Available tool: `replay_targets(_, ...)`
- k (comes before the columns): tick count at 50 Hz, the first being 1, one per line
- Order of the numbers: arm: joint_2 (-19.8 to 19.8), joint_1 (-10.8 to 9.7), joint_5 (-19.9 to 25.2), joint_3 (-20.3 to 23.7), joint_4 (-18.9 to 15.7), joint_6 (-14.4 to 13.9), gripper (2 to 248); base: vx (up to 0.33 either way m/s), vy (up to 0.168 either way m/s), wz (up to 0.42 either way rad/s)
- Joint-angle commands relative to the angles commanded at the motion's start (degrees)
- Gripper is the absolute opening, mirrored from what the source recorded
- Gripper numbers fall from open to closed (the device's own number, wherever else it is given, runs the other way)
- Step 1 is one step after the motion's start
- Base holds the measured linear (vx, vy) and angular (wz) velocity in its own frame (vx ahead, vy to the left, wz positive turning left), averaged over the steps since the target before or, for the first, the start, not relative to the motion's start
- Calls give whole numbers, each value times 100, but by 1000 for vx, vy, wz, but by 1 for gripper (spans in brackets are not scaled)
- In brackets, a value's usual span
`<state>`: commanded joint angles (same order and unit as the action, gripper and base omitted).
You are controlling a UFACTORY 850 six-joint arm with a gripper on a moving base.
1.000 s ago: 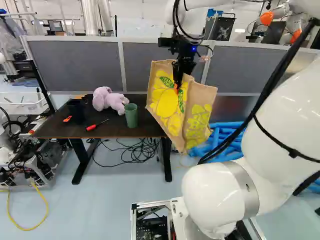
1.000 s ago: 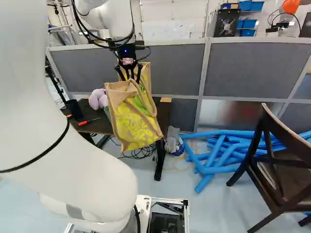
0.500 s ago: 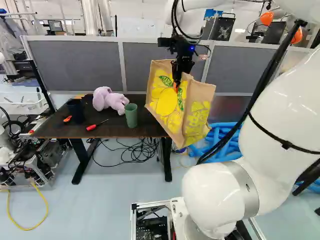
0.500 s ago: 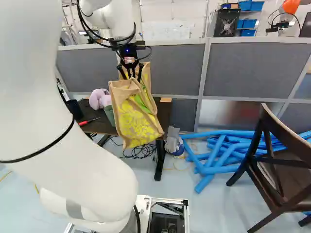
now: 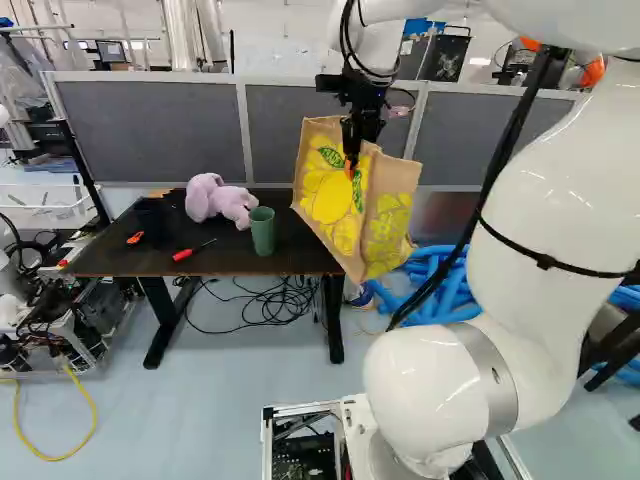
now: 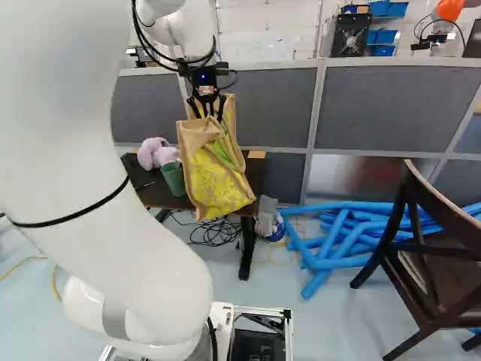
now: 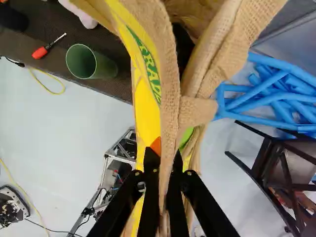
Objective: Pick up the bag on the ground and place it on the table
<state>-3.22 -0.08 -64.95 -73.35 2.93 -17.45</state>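
Note:
In the left base view the gripper (image 5: pixel 351 162) hangs at the table's right end, shut on the bag (image 5: pixel 385 235). That jute bag, printed yellow and green, is tilted and hangs in the air, overlapping the right edge of the dark table (image 5: pixel 110 262). The right base view shows the bag (image 6: pixel 218 184) below the gripper (image 6: pixel 208 113), in front of the table's right part. Seen from the wrist, the gripper (image 7: pixel 166 158) pinches a strip of the bag (image 7: pixel 148 94) between its fingers. Whether the bag touches the table edge, I cannot tell.
On the table are a green cup (image 5: pixel 262 232), a purple plush toy (image 5: pixel 218 200), a red screwdriver (image 5: pixel 185 254) and a dark cup (image 5: pixel 152 220). Blue tubes (image 6: pixel 331 241) and a wooden chair (image 6: pixel 421 263) stand to the right. Grey partitions (image 6: pixel 398 109) rise behind.
The arm has reached a little further ahead, carrying the bag with it. In the left base view the bag has shifted slightly left, in the right base view slightly right. The base has stayed put.

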Motion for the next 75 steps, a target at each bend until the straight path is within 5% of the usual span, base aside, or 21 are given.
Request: replay_targets(75, -2360, -128, 804, -2050, 0, 0, 22, 0, 0, 0)
